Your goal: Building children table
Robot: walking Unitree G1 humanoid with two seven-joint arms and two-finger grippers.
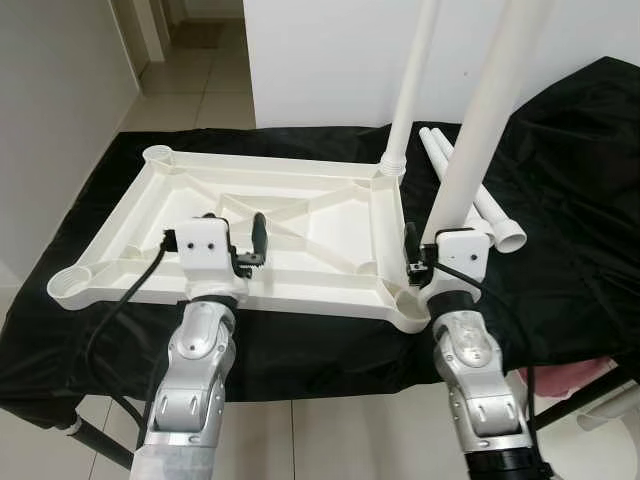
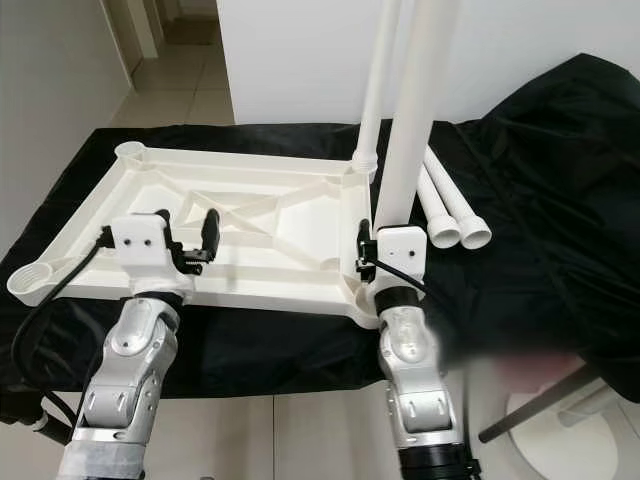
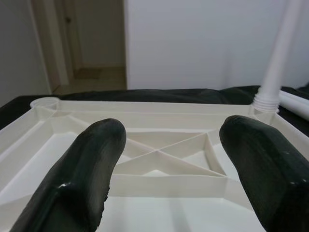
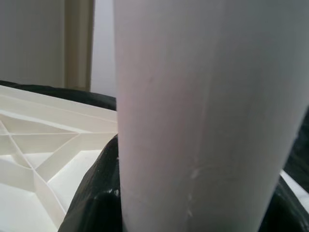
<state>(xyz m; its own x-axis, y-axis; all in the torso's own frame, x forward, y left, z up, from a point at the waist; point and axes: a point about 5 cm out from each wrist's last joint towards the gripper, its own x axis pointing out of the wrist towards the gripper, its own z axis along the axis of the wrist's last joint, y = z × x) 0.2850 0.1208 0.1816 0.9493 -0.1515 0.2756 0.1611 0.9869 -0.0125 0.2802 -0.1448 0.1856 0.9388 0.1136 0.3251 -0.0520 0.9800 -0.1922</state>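
We see a white plastic tabletop [image 1: 300, 235] lying upside down on a surface draped in black cloth [image 1: 560, 200], its ribbed underside facing up and a round socket at each corner. At its far right corner, one white leg [image 1: 412, 85] already stands upright in its socket.

Our right gripper [image 1: 414, 262] is clamped on a second leg [image 1: 478, 130], holding it low on the shaft, upright with a slight lean, over the near right corner socket [image 1: 408, 300]. In the right wrist view that leg [image 4: 207, 111] sits between the black fingers [image 4: 91, 193]. We cannot tell whether its foot is seated in the socket.

Our left gripper [image 1: 257, 242] hovers over the near left part of the tabletop with its fingers [image 3: 82, 179] spread wide and nothing between them, pointing towards the crossed ribs in the middle.

Two spare legs [image 1: 480, 200] lie side by side on the cloth just to the right of the tabletop.
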